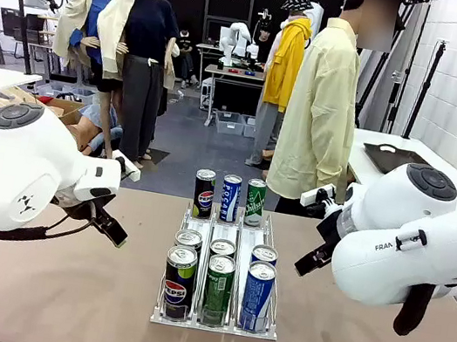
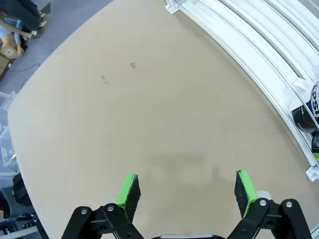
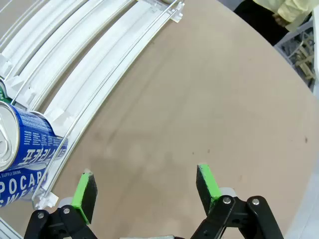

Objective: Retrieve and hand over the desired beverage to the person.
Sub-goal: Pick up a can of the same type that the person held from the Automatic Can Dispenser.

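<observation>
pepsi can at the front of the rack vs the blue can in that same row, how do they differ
The pepsi can is black with a round red, white and blue logo; the blue can is blue with white print. The pepsi can stands in the left lane of the rack, the blue can in the right lane, with a green can between them. Both stand upright at the near end, with silver tops, and look alike in size and shape.

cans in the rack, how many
9 cans: three at the rack's far end, one per lane; six at the near end, two per lane. Others could hide behind them.
</observation>
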